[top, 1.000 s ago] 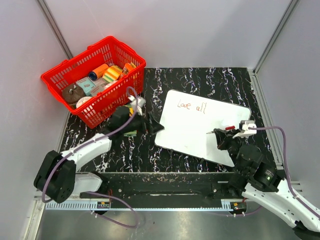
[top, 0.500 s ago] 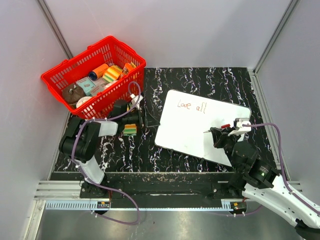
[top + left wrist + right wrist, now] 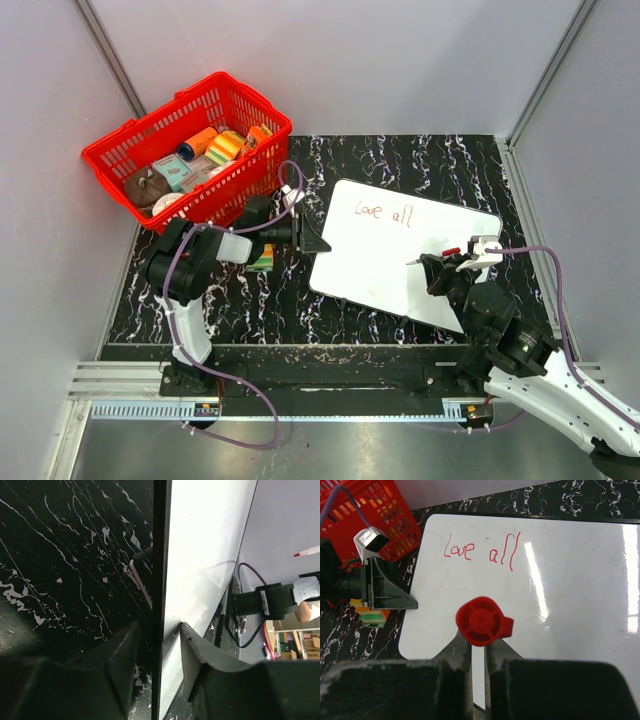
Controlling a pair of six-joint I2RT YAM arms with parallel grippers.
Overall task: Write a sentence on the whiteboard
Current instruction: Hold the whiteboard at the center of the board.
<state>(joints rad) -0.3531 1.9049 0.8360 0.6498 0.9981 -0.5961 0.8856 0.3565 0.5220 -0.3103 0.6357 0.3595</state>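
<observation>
The whiteboard [image 3: 400,265] lies flat on the black marbled table, right of centre. Red handwriting on it, the sentence [image 3: 383,212], reads "Love all" [image 3: 481,551]. My left gripper [image 3: 318,243] is at the board's left edge. In the left wrist view its jaws [image 3: 159,626] straddle the dark rim of the whiteboard [image 3: 200,555], with narrow gaps still showing on each side. My right gripper [image 3: 447,268] is over the board's near right part, shut on a white marker [image 3: 432,259]. The marker's red cap end [image 3: 482,621] faces the camera. Its tip is clear of the board.
A red basket [image 3: 118,147] full of small items stands at the back left. A green and orange block [image 3: 262,259] lies on the table just beside my left gripper. Grey walls close in the table on three sides.
My left arm folded back, its gripper came to the board's left edge, and its jaws narrowed around the rim. The right gripper shifted slightly left with the marker, then held still.
</observation>
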